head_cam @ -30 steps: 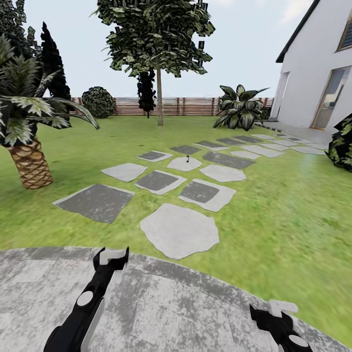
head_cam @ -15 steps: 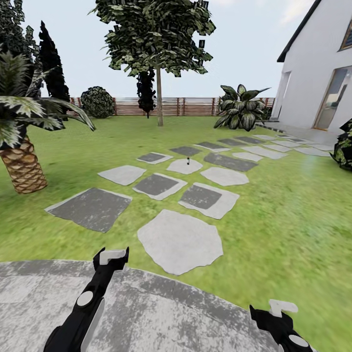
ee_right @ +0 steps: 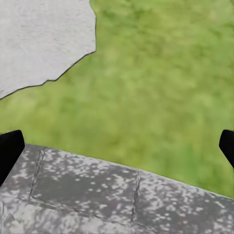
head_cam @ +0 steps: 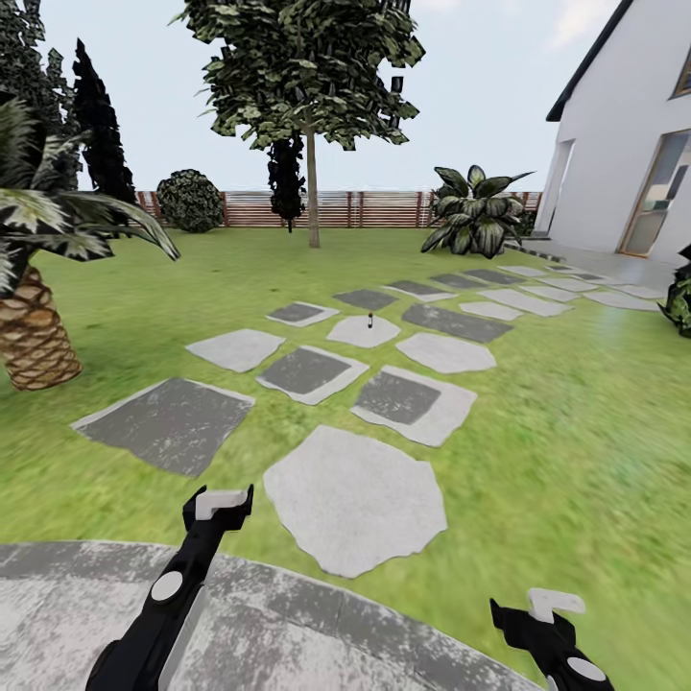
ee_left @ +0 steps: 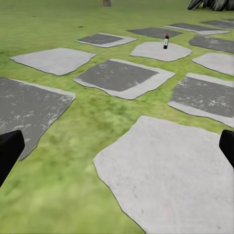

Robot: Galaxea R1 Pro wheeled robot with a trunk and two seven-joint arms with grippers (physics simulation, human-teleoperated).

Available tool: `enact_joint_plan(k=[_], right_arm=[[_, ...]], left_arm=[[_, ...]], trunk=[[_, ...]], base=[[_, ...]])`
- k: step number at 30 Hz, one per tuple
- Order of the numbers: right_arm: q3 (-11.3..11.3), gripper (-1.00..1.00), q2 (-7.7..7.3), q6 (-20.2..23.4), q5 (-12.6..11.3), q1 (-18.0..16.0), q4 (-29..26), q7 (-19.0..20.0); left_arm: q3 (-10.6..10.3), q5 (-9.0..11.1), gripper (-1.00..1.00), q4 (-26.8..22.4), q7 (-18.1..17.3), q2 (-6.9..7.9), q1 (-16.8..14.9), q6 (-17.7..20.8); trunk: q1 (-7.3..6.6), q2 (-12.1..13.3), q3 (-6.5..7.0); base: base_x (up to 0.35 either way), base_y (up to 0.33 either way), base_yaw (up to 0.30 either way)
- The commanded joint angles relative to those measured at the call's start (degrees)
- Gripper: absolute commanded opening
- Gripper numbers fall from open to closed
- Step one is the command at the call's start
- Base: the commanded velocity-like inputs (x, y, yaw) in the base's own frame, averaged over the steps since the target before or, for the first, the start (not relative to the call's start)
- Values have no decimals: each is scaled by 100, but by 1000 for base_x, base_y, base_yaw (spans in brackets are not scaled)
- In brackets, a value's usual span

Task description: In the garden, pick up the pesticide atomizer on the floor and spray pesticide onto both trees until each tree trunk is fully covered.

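Far ahead on paving: pesticide atomizer (head_cam: 369, 321); left hand (head_cam: 220, 504) empty

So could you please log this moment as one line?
phase: approach | atomizer: upright on pale paving stone, untouched | left gripper: open, empty | right gripper: open, empty

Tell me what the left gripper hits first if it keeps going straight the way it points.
Probably the ground: the left gripper looks aimed at the large pale stepping stone just ahead. The pesticide atomizer stands much farther along; depth is uncertain.
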Motion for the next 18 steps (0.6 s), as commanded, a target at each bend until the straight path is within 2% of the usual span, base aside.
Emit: enact_joint_plan(k=[1, 18], right_arm=[[0, 100, 0, 0, 0, -1, 0, 0], [-4, 100, -2, 0, -32, -1, 0, -2]], left_arm=[[0, 0, 100, 0, 0, 0, 0, -1], [0, 0, 100, 0, 1, 0, 0, 0]], trunk=[[0, 0, 0], [0, 0, 0]], base=[[327, 0, 0], [327, 0, 0]])
